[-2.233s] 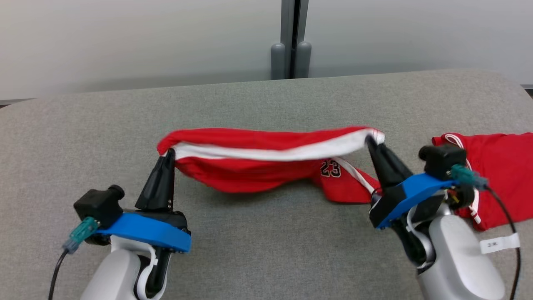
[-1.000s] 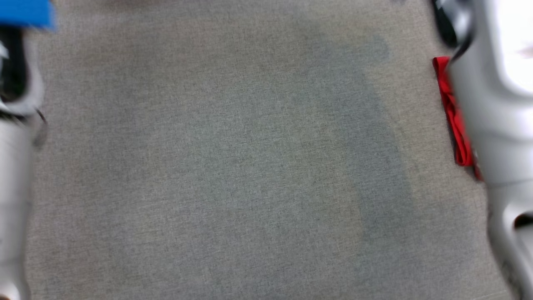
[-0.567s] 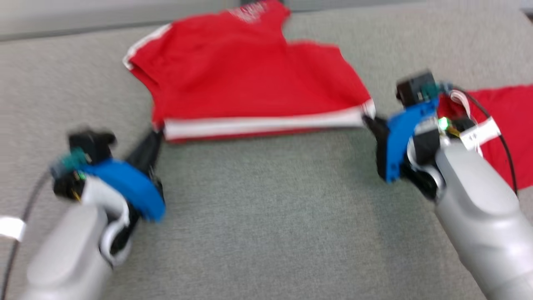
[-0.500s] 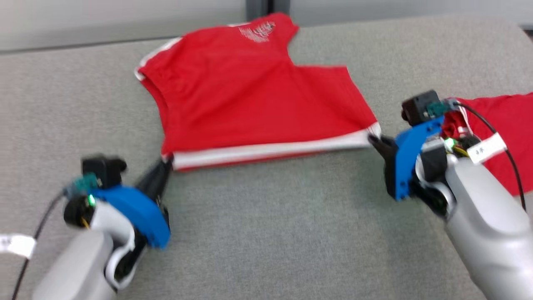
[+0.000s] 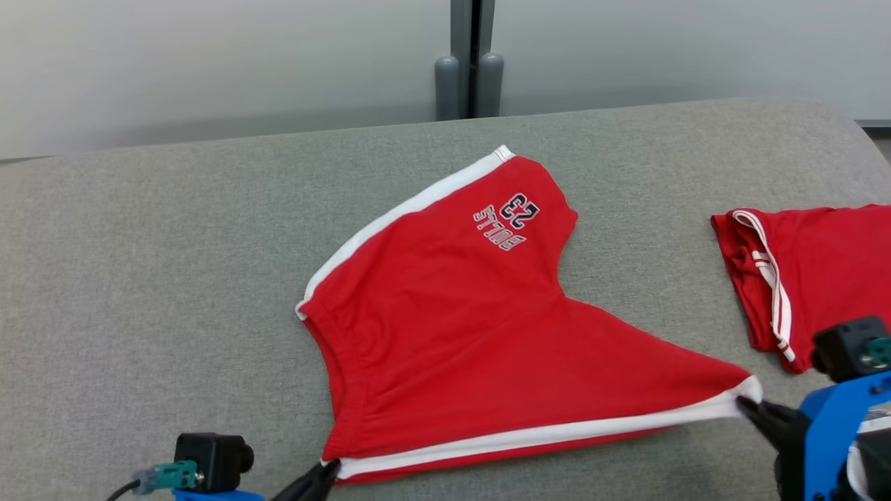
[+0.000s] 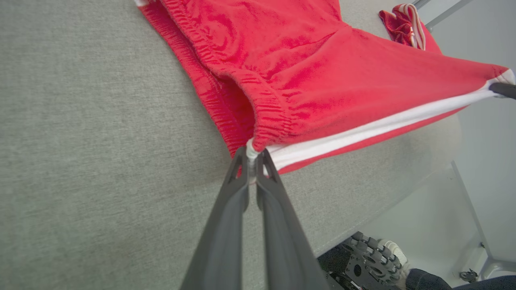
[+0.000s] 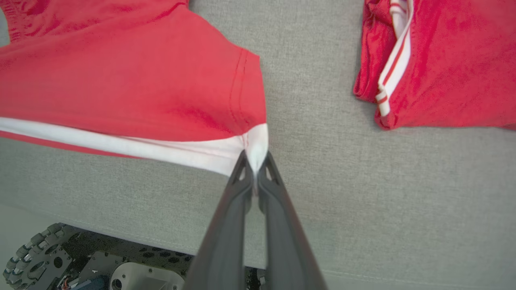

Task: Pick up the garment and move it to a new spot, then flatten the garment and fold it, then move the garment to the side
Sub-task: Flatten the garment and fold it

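At the lower left of the head view, the left gripper (image 5: 326,473) is seen closed on the waistband corner of the red shorts (image 5: 473,327), where the white side stripe begins. In the left wrist view its two dark fingers (image 6: 227,225) are pressed together, with a pinch of white fabric held between their tips. The shorts are spread over the middle of the grey cloth-covered table (image 5: 139,278). The far leg is laid flat and bears the print "BULLS 23", read upside down from the head camera. The near edge, marked by the white stripe, is stretched taut between the two grippers. That edge is raised off the table, and a shadow is cast beneath it in the left wrist view. At the lower right, the right gripper (image 5: 752,412) is clamped on the white hem corner of the near leg, and its tips are seen shut on the fabric in the right wrist view. Further right, well apart from the shorts, a second red garment (image 5: 814,278) with white stripes is laid near the table's right edge.
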Robot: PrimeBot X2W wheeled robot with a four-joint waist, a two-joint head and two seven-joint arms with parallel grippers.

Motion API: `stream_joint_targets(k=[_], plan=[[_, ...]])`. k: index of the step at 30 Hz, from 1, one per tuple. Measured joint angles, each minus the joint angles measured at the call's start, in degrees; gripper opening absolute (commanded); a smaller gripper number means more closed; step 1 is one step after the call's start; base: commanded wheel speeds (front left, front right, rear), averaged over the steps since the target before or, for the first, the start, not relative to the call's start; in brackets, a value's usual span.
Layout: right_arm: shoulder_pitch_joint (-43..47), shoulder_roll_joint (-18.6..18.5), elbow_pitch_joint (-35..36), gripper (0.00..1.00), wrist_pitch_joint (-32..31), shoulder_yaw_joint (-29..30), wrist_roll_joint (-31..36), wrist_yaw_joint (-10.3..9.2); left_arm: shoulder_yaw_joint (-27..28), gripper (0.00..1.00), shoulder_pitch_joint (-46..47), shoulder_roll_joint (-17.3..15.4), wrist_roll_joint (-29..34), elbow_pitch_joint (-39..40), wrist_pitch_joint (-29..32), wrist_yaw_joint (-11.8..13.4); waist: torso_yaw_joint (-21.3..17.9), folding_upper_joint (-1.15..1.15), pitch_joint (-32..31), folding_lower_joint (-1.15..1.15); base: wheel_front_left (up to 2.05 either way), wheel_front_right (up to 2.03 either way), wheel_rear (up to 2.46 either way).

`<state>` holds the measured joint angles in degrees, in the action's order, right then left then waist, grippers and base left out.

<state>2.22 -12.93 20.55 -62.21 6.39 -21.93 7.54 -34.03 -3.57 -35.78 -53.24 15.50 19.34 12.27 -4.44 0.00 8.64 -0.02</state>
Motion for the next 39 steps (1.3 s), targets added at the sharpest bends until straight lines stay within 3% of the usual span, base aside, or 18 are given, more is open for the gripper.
stream_joint_targets(k=[4, 9, 13, 23, 26, 36, 37, 38, 39], plan=[[1.44, 3.83, 9.94, 0.00, -3.46, 2.68, 2.97, -0.04, -0.09, 0.00, -1.75, 0.14, -0.09, 6.88, 1.11, 3.42, 0.81, 0.00, 0.17, 0.01, 0.00, 0.00, 0.00], [-3.65, 3.11, 8.71, 0.00, -2.42, 0.86, 4.59, -0.05, 0.11, 0.00, 1.32, 2.36, 1.37, 6.47, -0.27, 3.79, 1.57, 0.00, 0.77, 0.01, 0.00, 0.00, 0.00], [-11.17, 1.57, 1.71, 0.00, 1.27, -1.70, 4.58, -0.05, 1.02, 0.00, 6.34, 4.92, 2.18, 2.25, -2.11, 2.72, 2.24, 0.00, 1.76, 0.02, 0.00, 0.00, 0.00], [-34.92, -3.72, -24.52, 0.00, 15.49, -11.05, 3.35, -0.05, 1.57, 0.00, 20.92, 13.67, 3.39, -15.48, -6.87, -1.80, 5.84, 0.00, 7.18, 0.03, 0.00, 0.00, 0.00], [-41.02, -3.88, -31.51, 0.00, 19.04, -12.91, 3.39, -0.05, 2.15, 0.00, 24.31, 16.70, 2.58, -20.61, -8.36, -2.52, 7.18, 0.00, 9.15, 0.03, 0.00, 0.00, 0.00], [-55.61, -3.86, -49.03, 0.00, 27.08, -17.73, 3.74, -0.05, 2.64, 0.00, 31.27, 21.92, 2.14, -31.93, -11.99, -5.38, 11.13, 0.00, 15.43, 0.03, 0.00, 0.00, 0.00], [-56.40, -3.87, -50.29, 0.15, 27.76, -18.09, 3.74, -0.05, 2.46, 0.00, 31.61, 22.21, 2.13, -32.51, -12.37, -5.84, 11.49, 0.00, 15.80, 0.03, 0.00, 0.00, 0.00], [-57.09, -3.87, -51.66, 0.83, 28.39, -18.61, 3.60, -0.05, 2.41, 0.22, 31.90, 22.68, 1.90, -33.09, -12.61, -6.27, 11.86, 0.00, 16.09, 0.03, 0.00, 0.00, 0.00], [-57.60, -3.78, -52.66, 1.00, 29.04, -19.17, 3.16, -0.05, 2.34, 0.64, 32.01, 23.14, 1.85, -33.55, -13.06, -6.54, 12.19, 0.00, 16.29, 0.03, 0.00, 0.00, 0.00]])
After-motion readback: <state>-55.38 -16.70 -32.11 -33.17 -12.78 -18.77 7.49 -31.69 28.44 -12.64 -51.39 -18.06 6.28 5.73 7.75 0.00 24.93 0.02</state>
